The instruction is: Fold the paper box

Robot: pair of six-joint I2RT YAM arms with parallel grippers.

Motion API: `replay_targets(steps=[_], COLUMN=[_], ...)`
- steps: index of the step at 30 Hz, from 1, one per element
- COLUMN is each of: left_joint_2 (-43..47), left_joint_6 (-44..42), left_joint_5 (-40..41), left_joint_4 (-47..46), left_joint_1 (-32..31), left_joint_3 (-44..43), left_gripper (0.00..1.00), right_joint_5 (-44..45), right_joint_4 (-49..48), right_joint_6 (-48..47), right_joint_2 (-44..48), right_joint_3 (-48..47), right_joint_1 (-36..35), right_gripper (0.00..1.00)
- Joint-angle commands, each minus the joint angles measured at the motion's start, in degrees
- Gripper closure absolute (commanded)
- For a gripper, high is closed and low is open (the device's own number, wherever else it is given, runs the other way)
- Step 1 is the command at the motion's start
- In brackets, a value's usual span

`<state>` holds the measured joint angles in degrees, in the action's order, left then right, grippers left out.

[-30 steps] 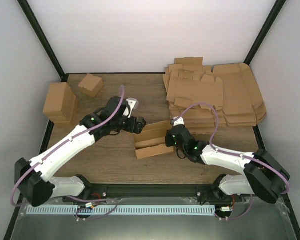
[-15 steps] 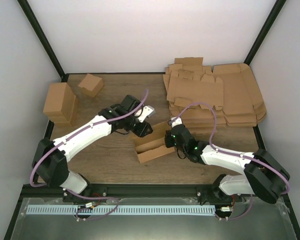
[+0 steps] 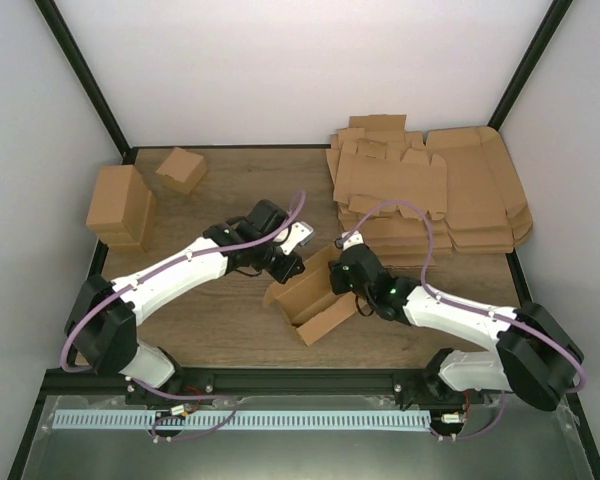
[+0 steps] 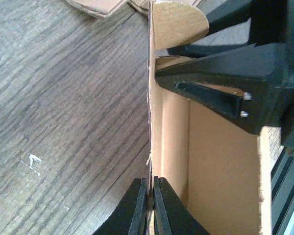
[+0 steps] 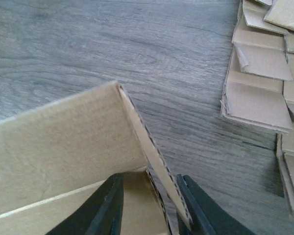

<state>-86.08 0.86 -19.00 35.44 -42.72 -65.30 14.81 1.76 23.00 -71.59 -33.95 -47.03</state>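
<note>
The left end effector [image 4: 150, 196] was pressed together on the thin upper edge of one long wall of the paper box [image 3: 315, 300], its two black fingers [image 4: 135, 208] pinching the cardboard from either side. In the left wrist view that wall ran straight away from the fingers, with a rounded flap at its far end and the open inside of the box to the right of it.

The right end effector [image 5: 150, 178] was spread, and a slanting cardboard flap of the same box stood between its fingers, with a gap showing on the left side.

The box lay open as a shallow tray near the middle of the desk [image 3: 230, 335], turned diagonally, with the left end effector at its far left side and the right one at its far right end.

The left arm reached from its base diagonally across the desk, wrist bent toward the box. The right arm stretched low from its base leftward to the box.

A stack of flat cardboard sheets [image 3: 430, 195] lay at the back right, a tall brown box [image 3: 120, 205] and a small brown box [image 3: 182, 168] at the back left.
</note>
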Motion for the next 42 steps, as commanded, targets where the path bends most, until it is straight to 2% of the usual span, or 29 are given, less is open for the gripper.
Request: replay_targets(steps=[1, 8, 11, 17, 23, 26, 32, 37, 42], left_joint_2=[-0.41, -0.05, 0.15, 0.21, -0.06, -0.13, -0.38, -0.51, -0.05], left_joint_6=[-0.06, 1.01, 1.35, 1.69, 2.26, 2.79, 3.37, 3.87, 5.30], left_joint_5=[1.23, 2.04, 1.81, 1.72, 1.50, 1.25, 0.78, 0.27, -2.83], left_joint_4=[-1.91, -2.21, -2.31, -2.41, -2.67, -3.12, -3.57, -3.78, -4.75], left_joint_1=[-0.78, -0.72, -0.81, -0.84, -0.86, -0.78, -0.83, -0.80, -0.77], left_joint_3=[1.59, 1.81, 1.71, 1.70, 1.74, 1.87, 1.76, 1.83, 2.40], left_gripper=[0.94, 0.94, 0.94, 0.94, 0.94, 0.94, 0.94, 0.94, 0.94], right_joint_5=[-0.88, -2.66, -4.44, -13.86, -26.55, -33.20, -36.82, -42.83, -41.80], right_joint_4=[3.98, 14.55, 20.36, 36.32, 42.50, 42.17, 39.23, 26.94, 18.23], right_joint_6=[0.32, 2.35, 3.54, 7.46, 11.51, 14.06, 16.41, 19.85, 23.42], right_joint_2=[3.27, 8.95, 12.86, 17.21, 19.76, 20.35, 22.54, 22.90, 25.50], right_joint_3=[-3.12, -4.97, -6.70, -11.46, -11.25, -8.89, -3.98, 3.38, 7.65], right_joint_1=[-0.34, -0.35, -0.35, -0.35, -0.35, -0.36, -0.35, -0.30, -0.35], right_gripper=[0.65, 0.40, 0.35, 0.36, 0.40, 0.43, 0.42, 0.42, 0.41])
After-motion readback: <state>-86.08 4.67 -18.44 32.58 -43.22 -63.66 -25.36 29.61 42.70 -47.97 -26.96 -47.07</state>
